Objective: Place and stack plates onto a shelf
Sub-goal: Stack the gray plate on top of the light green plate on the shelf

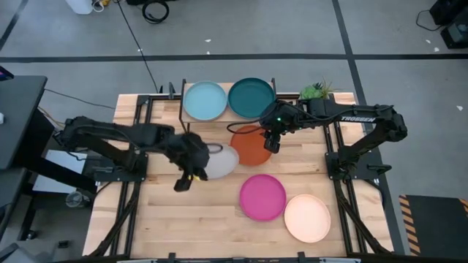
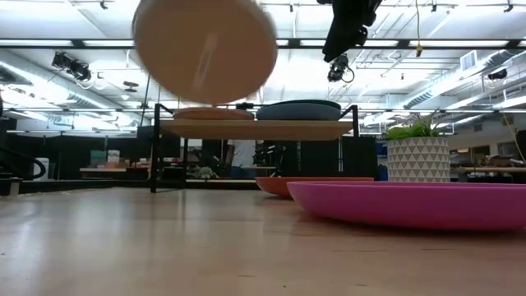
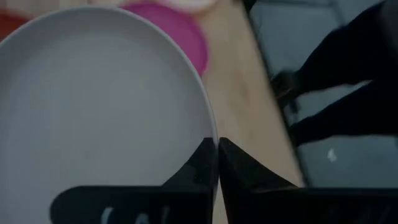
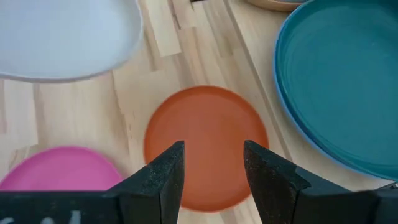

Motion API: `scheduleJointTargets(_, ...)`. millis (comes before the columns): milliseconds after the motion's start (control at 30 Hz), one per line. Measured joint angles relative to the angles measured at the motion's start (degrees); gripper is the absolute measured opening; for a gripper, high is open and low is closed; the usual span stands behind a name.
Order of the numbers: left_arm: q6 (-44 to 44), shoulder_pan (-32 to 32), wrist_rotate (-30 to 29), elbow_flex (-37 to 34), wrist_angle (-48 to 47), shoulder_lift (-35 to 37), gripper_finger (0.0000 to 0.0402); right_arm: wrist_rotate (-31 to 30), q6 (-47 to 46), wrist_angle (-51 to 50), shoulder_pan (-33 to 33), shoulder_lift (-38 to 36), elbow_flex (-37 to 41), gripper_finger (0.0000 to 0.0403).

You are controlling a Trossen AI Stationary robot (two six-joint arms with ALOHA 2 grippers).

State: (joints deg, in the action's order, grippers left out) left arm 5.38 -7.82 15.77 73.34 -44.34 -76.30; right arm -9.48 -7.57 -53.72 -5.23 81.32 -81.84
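While the grey plate (image 1: 221, 161) sits pinched by its rim in the left end effector (image 1: 196, 162), lifted clear of the desk (image 1: 153, 212) to judge by the low view, where its underside appears tilted high in the air, the shelf (image 2: 259, 129) stands at the far side of the desk with the light blue-green plate (image 1: 205, 100) and the dark teal plate (image 1: 251, 97) lying side by side on its top. In the left wrist view the two fingers (image 3: 200, 168) meet tightly over the plate's edge. Just in front of the shelf the orange plate (image 1: 248, 148) lies flat on the desk, and the right end effector (image 1: 271, 141) hovers above its far right part with its fingers (image 4: 160, 174) spread apart and nothing between them. Nearer the front edge lies the magenta plate (image 1: 262, 196), and just beside it, probably touching it, the cream plate (image 1: 308, 218). A small potted plant (image 1: 315, 90) stands at the shelf's right end.
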Motion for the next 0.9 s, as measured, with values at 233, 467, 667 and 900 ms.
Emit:
scheduleJointTargets(233, -0.4, 7.97, 6.99, 13.56, -8.35, 0.03, 0.0014, -0.19, 0.25, -0.05, -0.91, -1.04, -0.01, 0.017)
scheduleJointTargets(467, -5.64, 17.28, 8.52, 22.68, -9.68, -0.07, 0.0014, -2.97, 0.25, 0.04, -0.96, -3.33, -0.01, 0.017)
scheduleJointTargets(667, -13.59, 25.46, 6.38, 23.9, -13.07, -0.51, 0.0014, -4.47, 0.08, 0.12, -0.96, -5.13, -0.01, 0.017)
scheduleJointTargets(900, -23.59, 31.67, -0.9, 23.91, -16.03, -4.56, 0.0014, -4.57, -0.19, 0.58, -0.96, -5.4, -0.03, 0.017)
